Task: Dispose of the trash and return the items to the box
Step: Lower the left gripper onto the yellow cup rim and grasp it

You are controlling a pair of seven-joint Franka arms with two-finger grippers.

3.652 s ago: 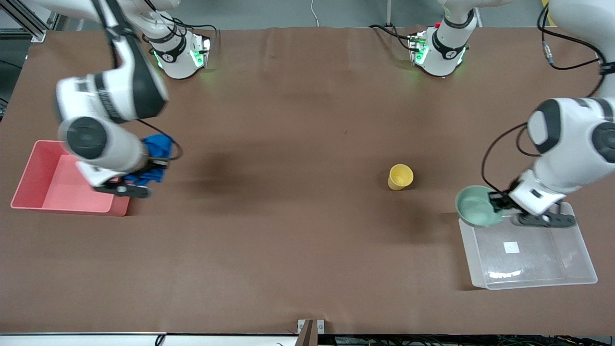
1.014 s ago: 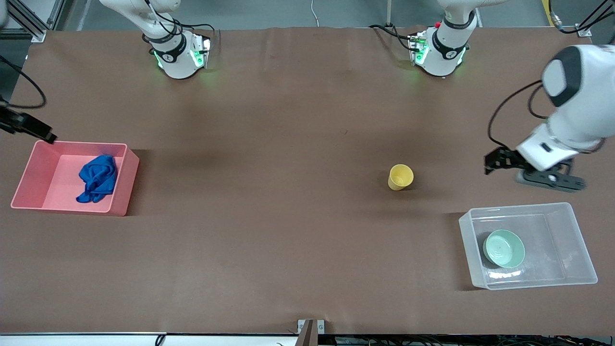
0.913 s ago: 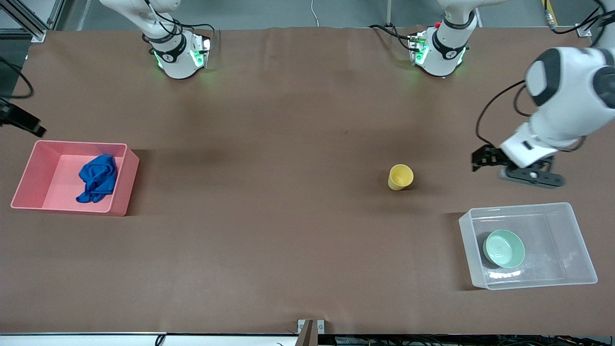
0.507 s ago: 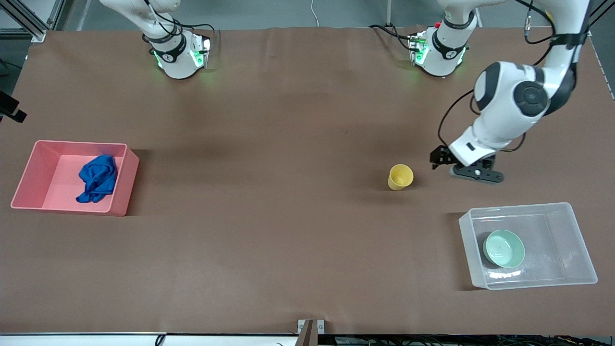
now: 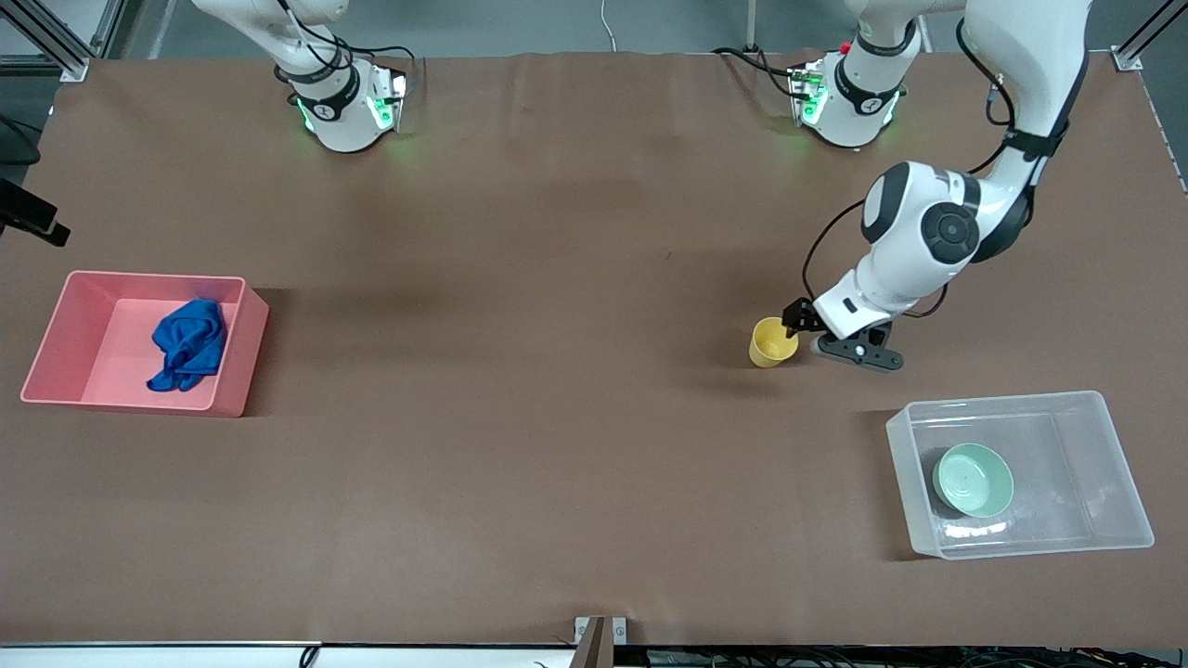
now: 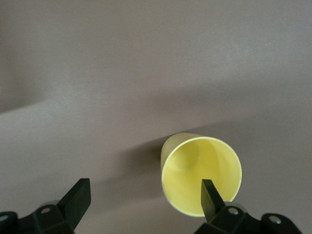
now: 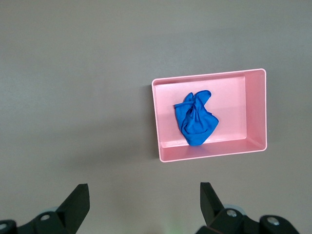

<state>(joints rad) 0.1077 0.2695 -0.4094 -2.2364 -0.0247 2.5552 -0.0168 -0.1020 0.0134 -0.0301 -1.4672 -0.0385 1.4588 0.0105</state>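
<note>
On brown surface (image 5: pixel 557 445), small yellow plastic cup (image 5: pixel 772 341) stands upright, well apart from clear plastic box (image 5: pixel 1114 464). Left pincer (image 5: pixel 804 327) wide open, empty, one finger (image 6: pixel 210 195) over cup rim, cup off to one side. Right pincer (image 7: pixel 141 204) open, empty, waits high above pink tub (image 7: pixel 258 112).

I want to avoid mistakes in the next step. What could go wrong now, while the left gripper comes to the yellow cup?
1. In the left wrist view one finger of the open left gripper sits over the cup rim, not around it; closing or descending could tip the cup.
2. The bowl already lies in the clear box, so a cup dropped there might land on it.
</note>
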